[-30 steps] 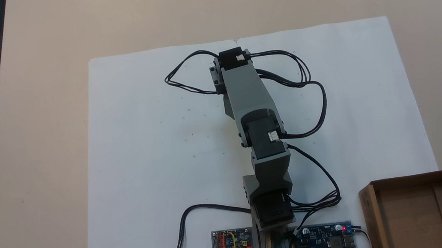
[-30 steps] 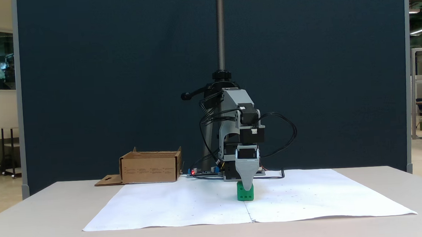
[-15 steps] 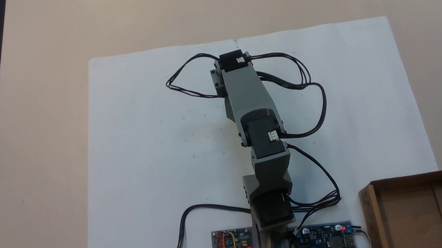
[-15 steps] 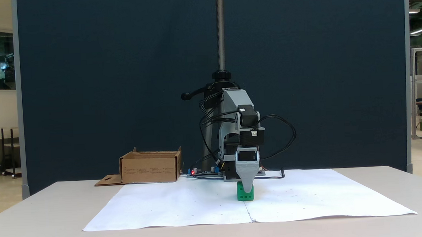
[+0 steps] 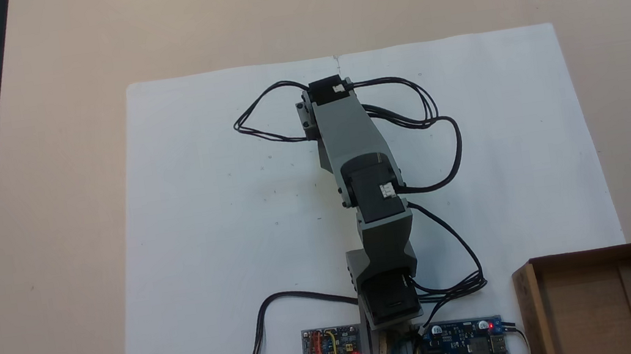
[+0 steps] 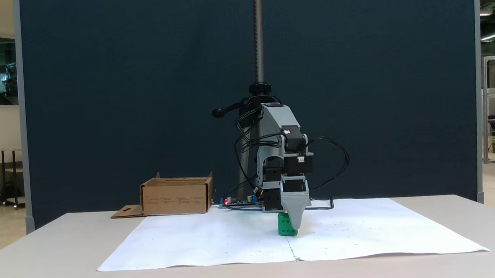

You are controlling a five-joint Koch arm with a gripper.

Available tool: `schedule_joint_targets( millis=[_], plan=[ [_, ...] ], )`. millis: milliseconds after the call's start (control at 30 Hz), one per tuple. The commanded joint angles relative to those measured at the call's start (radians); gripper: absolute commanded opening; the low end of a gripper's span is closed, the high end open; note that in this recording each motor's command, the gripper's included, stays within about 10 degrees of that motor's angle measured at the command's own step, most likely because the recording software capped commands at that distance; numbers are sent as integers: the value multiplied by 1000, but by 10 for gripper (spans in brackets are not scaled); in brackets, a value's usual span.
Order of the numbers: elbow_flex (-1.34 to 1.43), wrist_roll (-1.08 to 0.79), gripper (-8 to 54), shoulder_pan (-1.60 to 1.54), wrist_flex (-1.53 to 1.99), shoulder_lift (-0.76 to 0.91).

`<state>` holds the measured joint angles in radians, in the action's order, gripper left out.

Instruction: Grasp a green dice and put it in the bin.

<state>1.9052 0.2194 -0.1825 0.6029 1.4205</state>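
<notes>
In the fixed view from the front, the gripper (image 6: 296, 228) now sits lower and further right than a second ago, its grey tip overlapping the right part of the green dice (image 6: 285, 229) rather than its middle. From above, the arm's far end (image 5: 329, 90) has drawn slightly nearer the base and leftward.

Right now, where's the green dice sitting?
In a fixed view, the green dice sits on the white paper near its middle, directly under the gripper, well right of the cardboard bin.
</notes>
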Motion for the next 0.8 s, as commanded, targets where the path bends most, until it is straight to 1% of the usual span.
schedule_joint_targets(
  millis=[0, 767],
  plan=[
    [-15, -46, 443, -12, -37, 26],
    [5, -109, 443, 20, -64, 14]
  ],
)
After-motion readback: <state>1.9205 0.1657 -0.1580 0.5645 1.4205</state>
